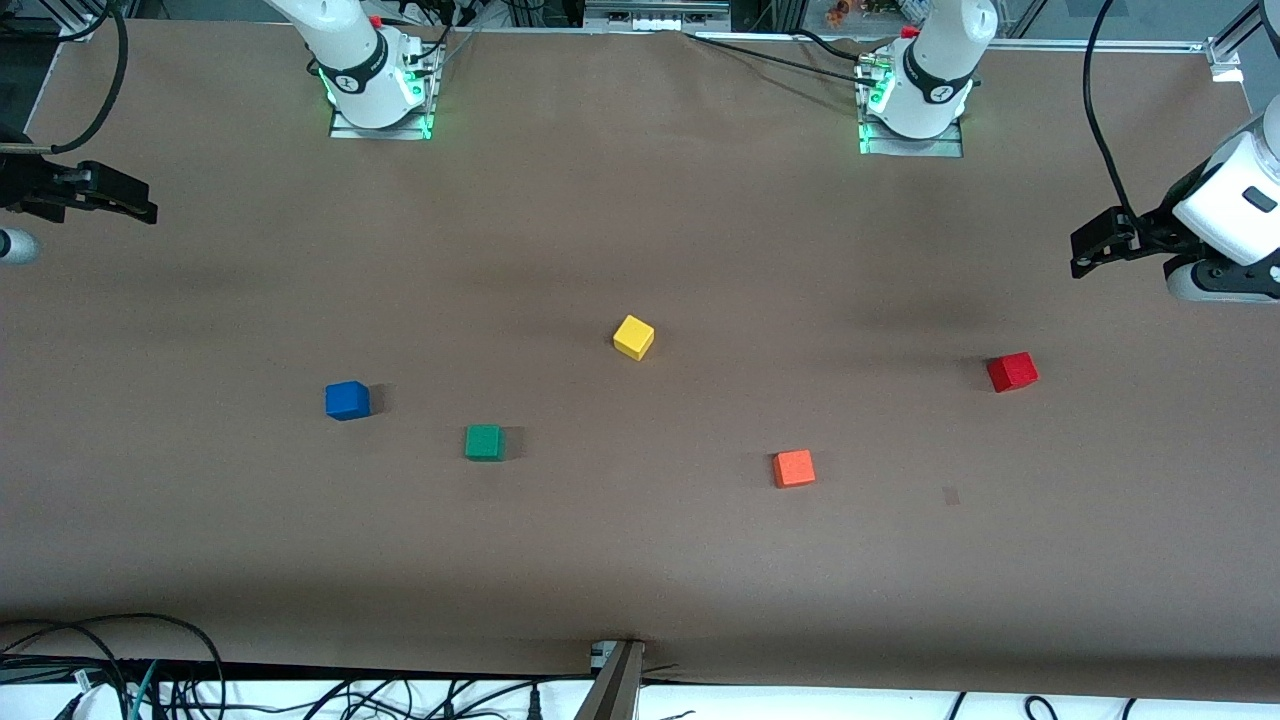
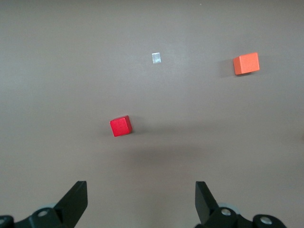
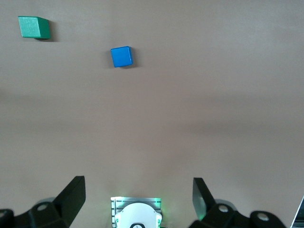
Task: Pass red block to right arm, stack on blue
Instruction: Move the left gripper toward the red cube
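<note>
Both arms mostly cut off at the table's ends; left gripper [image 2: 141,202] and right gripper [image 3: 138,199] spread wide, empty. Five cubes total, one red block [image 1: 1012,372], one blue [image 1: 347,400].

The front view looks down from high, facing both bases; each wrist view looks down closer, sharing cubes with it.

We see a deep-red block [image 1: 1012,372]; a blue block [image 1: 347,400]; green [image 1: 484,442], yellow [image 1: 633,337] and orange [image 1: 793,468] blocks; a plain brown table [image 1: 640,560].
</note>
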`<control>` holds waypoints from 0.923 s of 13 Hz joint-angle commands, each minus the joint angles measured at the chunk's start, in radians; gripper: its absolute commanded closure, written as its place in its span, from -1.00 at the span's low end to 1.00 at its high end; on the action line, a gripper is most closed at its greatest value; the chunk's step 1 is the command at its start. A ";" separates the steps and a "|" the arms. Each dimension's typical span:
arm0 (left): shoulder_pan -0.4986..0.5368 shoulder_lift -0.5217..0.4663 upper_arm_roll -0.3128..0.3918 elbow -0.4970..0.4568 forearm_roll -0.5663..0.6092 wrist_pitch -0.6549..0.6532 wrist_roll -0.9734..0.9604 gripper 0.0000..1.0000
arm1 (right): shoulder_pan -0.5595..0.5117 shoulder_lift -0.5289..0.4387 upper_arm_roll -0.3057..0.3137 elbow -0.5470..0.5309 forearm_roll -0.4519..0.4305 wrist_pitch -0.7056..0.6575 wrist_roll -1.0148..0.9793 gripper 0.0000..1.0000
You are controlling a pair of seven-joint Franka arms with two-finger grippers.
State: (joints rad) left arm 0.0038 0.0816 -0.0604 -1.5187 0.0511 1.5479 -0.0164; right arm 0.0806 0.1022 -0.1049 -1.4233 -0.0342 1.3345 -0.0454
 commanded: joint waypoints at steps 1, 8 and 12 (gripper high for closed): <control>0.005 0.066 0.002 0.055 -0.005 -0.022 0.003 -1.00 | -0.009 0.014 0.001 0.029 0.013 0.000 -0.008 -1.00; 0.018 0.089 0.017 0.049 -0.004 -0.070 -0.120 -1.00 | -0.007 0.014 0.002 0.029 0.014 0.000 -0.008 -1.00; 0.028 0.089 0.016 0.040 -0.011 -0.147 -0.185 -1.00 | -0.007 0.014 0.001 0.029 0.014 0.000 -0.008 -1.00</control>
State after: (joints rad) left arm 0.0262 0.1574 -0.0430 -1.4996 0.0511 1.4371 -0.1828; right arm 0.0806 0.1080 -0.1051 -1.4190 -0.0339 1.3424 -0.0455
